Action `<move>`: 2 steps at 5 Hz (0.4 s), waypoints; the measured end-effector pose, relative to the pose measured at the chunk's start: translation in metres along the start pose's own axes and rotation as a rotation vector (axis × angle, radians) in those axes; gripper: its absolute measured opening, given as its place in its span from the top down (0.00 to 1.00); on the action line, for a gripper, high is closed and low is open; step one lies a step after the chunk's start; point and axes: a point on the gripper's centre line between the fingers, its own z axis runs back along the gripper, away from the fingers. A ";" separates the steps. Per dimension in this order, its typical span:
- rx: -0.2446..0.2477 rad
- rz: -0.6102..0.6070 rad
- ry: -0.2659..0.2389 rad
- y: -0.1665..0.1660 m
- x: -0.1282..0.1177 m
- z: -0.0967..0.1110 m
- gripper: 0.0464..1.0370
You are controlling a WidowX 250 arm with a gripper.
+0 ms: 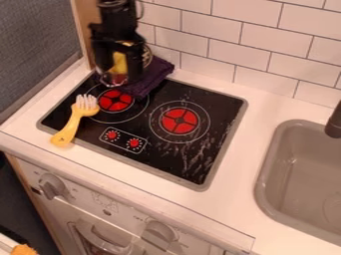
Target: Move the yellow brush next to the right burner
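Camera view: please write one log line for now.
yellow brush, white bristles: beside left red burner | black gripper: near dark purple cloth

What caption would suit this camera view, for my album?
A yellow brush rests across the toy stove's left edge, below the black gripper.

And it's a kitchen we're looking at here, a play one by every sign! There's the black stove top [223, 112] with its flat red burners [179, 120], set right into a white worktop [250, 144]. Over on the right, a grey sink [299, 169] with a dark tap [334, 122] at its edge! White tiles [263, 45] run along the back wall, and down below, an oven front [103, 199] with chunky knobs [51, 186]!
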 end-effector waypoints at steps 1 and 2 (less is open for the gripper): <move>0.004 0.021 -0.041 0.014 -0.033 0.015 0.04; 0.017 0.026 -0.012 0.020 -0.063 0.005 0.04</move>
